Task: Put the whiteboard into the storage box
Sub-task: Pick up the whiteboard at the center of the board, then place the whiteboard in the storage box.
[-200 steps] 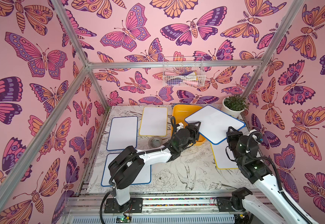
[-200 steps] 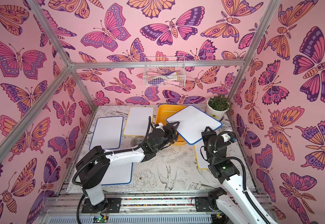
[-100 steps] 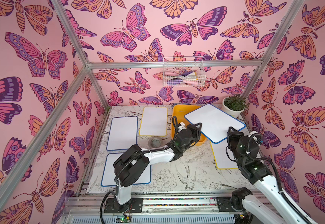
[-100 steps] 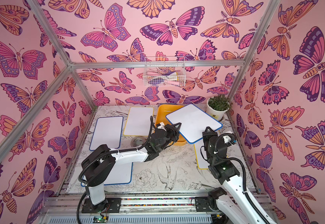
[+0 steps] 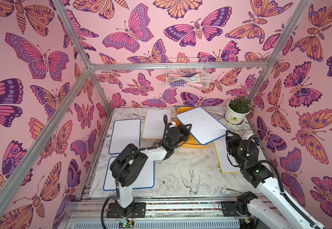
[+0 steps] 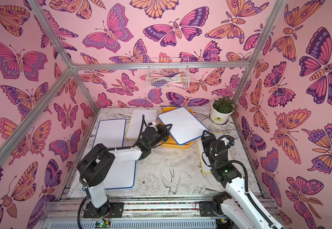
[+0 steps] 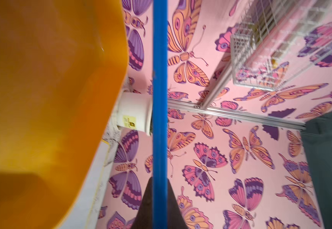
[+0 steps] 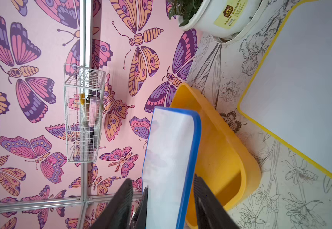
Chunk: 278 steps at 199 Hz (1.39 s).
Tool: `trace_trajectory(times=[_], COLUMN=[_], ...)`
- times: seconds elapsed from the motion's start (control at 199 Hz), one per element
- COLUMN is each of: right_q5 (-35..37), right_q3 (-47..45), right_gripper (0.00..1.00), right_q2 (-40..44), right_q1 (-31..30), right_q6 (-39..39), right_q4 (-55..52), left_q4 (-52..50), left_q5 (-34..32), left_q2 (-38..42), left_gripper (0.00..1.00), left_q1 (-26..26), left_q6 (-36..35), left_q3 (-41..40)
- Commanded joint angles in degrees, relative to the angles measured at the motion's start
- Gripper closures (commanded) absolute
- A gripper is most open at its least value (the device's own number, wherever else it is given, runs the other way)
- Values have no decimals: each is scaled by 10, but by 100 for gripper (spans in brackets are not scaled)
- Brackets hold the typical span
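- My left gripper [image 5: 188, 127] is clamped on the left edge of the blue-edged whiteboard [image 5: 200, 125]. In the left wrist view the blue edge [image 7: 159, 99] runs straight between my dark fingers [image 7: 173, 216].
- My right gripper [image 5: 227, 133] sits at the near right corner of that whiteboard with its jaws apart. In the right wrist view one finger [image 8: 121, 202] stands on each side of the board [image 8: 167, 162], the other finger [image 8: 208, 206] included, and there is a gap on both sides.
- The whiteboard lies tilted over the storage box [image 5: 193, 145], covering most of it. Its near right corner sticks out past the box rim toward my right arm. I cannot tell whether any part of it rests on the rim.
- In both top views the storage box stands on the worktop [image 5: 181, 170] by the back edge, right of the middle, and its near wall [image 6: 175, 145] shows under the board [image 6: 181, 125].
- A yellow-edged board [image 5: 155, 123] lies flat just left of the box.
- A blue-edged board [image 5: 124, 134] lies along the left edge, and another blue one [image 5: 141, 176] lies in the near left corner, partly under my left arm.
- A second yellow-edged board [image 5: 224, 156] lies by the right edge, partly under my right arm.
- A potted plant [image 5: 236, 113] stands in the back right corner.
- A white wire basket [image 5: 187, 77] hangs on the back wall.
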<state>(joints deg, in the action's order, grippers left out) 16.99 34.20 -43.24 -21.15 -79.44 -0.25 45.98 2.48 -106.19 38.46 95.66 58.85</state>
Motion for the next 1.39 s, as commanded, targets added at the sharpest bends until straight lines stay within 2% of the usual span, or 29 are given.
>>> trace_trajectory(times=[0.0, 0.105, 0.286, 0.577, 0.717, 0.892, 1.078, 1.389], right_q5=[-37, -84, -161, -232, -252, -253, -269, -269], right_q3=[1, 7, 36, 99, 138, 170, 164, 156], right_gripper=[37, 32, 30, 29, 27, 27, 27, 26], right_q2=[-10, -26, -61, -96, -115, -141, -149, -152], right_q1=[-1, 1, 4, 6, 6, 6, 6, 6], right_q6=[35, 80, 170, 305, 377, 438, 438, 447], right_q4=[2, -6, -44, -131, -174, -214, -201, -204], left_q4=[14, 4, -42, -204, -266, -281, -240, -259], left_q5=[115, 197, 333, 455, 468, 452, 442, 450], left_q2=[42, 33, 7, -23, -40, -58, -87, -152], left_gripper=[100, 100, 100, 100, 100, 100, 100, 100], left_q1=[-51, -100, -162, -211, -217, -216, -213, -210], left_q6=[-52, -73, -150, -292, -348, -371, -362, -363], left_q3=[-8, 1, 53, 158, 193, 200, 215, 305])
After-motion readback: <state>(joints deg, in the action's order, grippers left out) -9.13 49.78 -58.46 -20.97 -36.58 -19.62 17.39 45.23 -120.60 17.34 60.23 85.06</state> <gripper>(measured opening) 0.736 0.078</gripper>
